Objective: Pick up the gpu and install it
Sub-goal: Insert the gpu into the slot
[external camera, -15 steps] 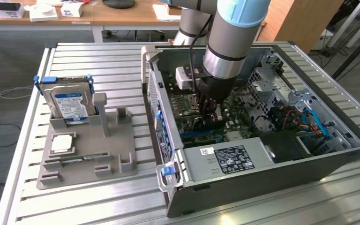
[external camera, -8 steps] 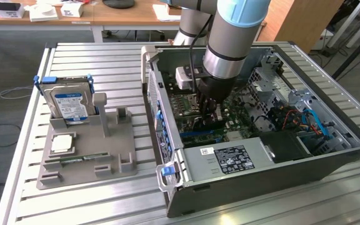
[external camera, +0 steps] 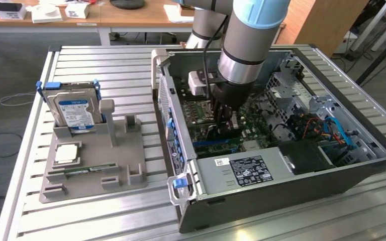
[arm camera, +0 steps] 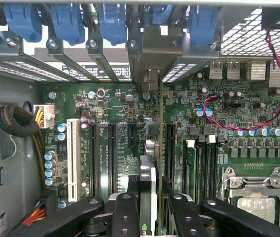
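The arm [external camera: 247, 45] reaches steeply down into the open computer case [external camera: 280, 201], which lies on its side on the slatted aluminium tabletop [external camera: 92, 65]. Its wrist is nearly vertical and its gripper [external camera: 225, 120] is low over the motherboard [arm camera: 115, 98], nearer the case's rear wall than its front.

The fingers [arm camera: 125, 217] are closed part-way, clamping the gpu [arm camera: 147, 182] from both flat sides. In the wrist view the card stands on edge between them, thin and dark with a silvery rim and a small green mark near the fingers. It runs straight toward the case's rear wall. There a grey metal bracket [arm camera: 152, 54] sits in line with it among the blue slot latches [arm camera: 113, 22]. The card lies between the black expansion slots [arm camera: 113, 153]; whether it is seated in one I cannot tell.

Near the tabletop's opposite edge, a grey holder [external camera: 122, 150] carries a hard drive [external camera: 76, 113].
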Available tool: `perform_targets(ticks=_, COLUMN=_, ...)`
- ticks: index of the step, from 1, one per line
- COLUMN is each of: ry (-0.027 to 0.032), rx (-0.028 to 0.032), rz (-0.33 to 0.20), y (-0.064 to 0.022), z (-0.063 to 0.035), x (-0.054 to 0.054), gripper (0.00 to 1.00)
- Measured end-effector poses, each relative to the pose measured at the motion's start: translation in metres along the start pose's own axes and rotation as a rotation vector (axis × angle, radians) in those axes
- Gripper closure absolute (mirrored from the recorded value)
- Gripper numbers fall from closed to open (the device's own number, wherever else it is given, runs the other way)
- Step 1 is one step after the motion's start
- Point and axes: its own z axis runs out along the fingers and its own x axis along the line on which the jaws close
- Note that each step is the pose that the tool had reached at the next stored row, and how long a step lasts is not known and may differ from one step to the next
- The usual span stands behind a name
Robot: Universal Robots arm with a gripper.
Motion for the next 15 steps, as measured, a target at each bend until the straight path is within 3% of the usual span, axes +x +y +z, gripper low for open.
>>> perform_targets(ticks=15, ry=0.0002, rx=-0.0001, rz=0.000, y=0.0001, z=0.0024, x=0.0001, gripper=0.73)
